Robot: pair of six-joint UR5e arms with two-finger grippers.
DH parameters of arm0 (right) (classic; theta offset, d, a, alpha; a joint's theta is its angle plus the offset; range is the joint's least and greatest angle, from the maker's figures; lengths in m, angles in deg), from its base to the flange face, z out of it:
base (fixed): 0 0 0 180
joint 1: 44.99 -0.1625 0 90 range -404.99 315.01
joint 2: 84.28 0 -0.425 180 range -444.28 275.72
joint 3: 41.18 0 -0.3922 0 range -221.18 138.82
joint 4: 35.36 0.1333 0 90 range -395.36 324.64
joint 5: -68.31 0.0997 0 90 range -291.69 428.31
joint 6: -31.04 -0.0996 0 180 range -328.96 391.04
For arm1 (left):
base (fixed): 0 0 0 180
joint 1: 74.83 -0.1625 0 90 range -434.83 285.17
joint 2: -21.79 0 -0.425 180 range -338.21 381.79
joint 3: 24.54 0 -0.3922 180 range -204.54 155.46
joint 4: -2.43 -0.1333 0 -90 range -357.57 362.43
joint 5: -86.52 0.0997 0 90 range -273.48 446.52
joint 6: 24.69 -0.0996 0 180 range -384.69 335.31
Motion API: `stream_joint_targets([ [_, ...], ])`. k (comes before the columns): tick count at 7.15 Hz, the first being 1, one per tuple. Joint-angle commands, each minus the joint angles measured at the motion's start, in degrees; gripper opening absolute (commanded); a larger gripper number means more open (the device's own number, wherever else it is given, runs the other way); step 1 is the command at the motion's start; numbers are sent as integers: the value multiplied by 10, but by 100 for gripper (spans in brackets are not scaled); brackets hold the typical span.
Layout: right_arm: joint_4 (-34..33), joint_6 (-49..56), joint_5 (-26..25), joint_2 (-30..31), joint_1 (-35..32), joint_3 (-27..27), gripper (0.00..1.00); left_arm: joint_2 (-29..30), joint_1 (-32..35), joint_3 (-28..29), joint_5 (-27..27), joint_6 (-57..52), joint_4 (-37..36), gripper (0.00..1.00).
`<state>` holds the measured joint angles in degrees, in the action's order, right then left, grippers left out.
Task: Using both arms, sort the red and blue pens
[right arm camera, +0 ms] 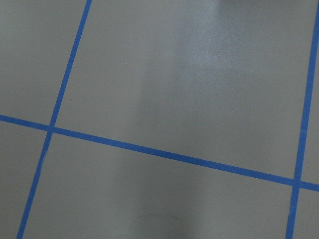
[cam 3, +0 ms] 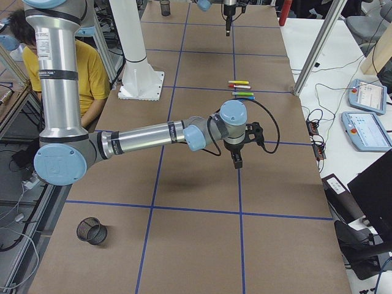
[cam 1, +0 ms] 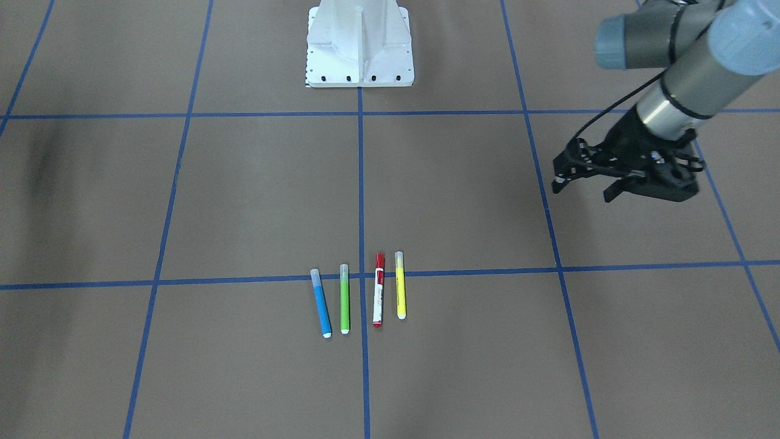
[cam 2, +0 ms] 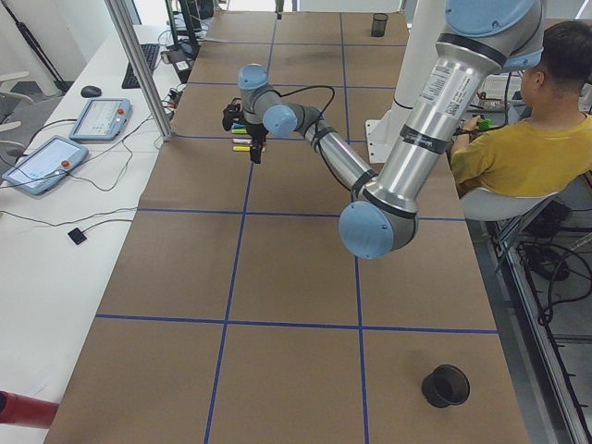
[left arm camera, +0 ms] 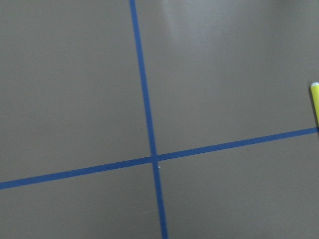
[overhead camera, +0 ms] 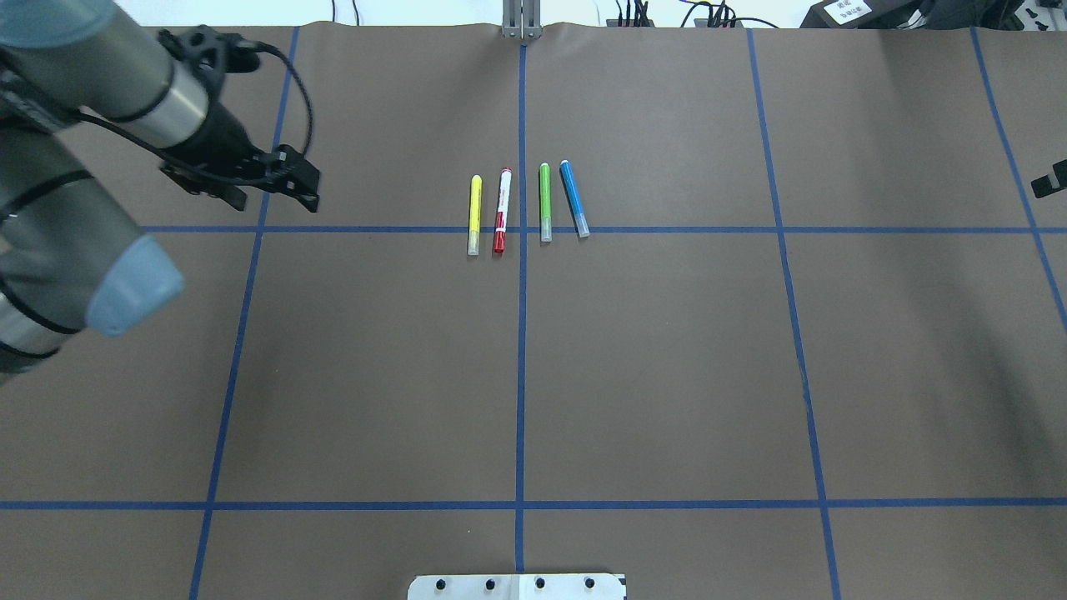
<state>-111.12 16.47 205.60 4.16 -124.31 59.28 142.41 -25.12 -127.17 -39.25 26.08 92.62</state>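
Left gripper (overhead camera: 278, 198), jaws apart and empty, hangs well apart from red pen (overhead camera: 502, 210) and blue pen (overhead camera: 573, 198); right gripper (overhead camera: 1049, 181) is cut off, its state unreadable.

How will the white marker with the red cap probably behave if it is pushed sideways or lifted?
The white-barrelled marker with the red cap is round and lies flat on the brown table cover, so a sideways push would likely roll it, perhaps into the yellow marker close beside it. It looks like rigid plastic, so probably stiff and light.
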Motion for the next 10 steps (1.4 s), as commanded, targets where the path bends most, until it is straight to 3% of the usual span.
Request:
stream_joint_targets([
  [1, 0, 0, 0, 0, 0, 0, 99, 134, -64, 112, 22, 63, -12, 100],
  [3, 0, 0, 0, 1, 0, -2, 99, 237, -92, 261, 25, 65, 12, 98],
  [4, 0, 0, 0, 1, 1, -4, 99, 268, -94, 338, 24, 65, 59, 83],
  [5, 0, 0, 0, 1, 2, -4, 99, 270, -95, 377, 24, 63, 104, 75],
  [7, 0, 0, 0, 1, 3, -4, 99, 296, -98, 433, 24, 58, 120, 57],
  [10, 0, 0, -1, 1, 7, -4, 99, 305, -102, 478, 25, 59, 155, 53],
])
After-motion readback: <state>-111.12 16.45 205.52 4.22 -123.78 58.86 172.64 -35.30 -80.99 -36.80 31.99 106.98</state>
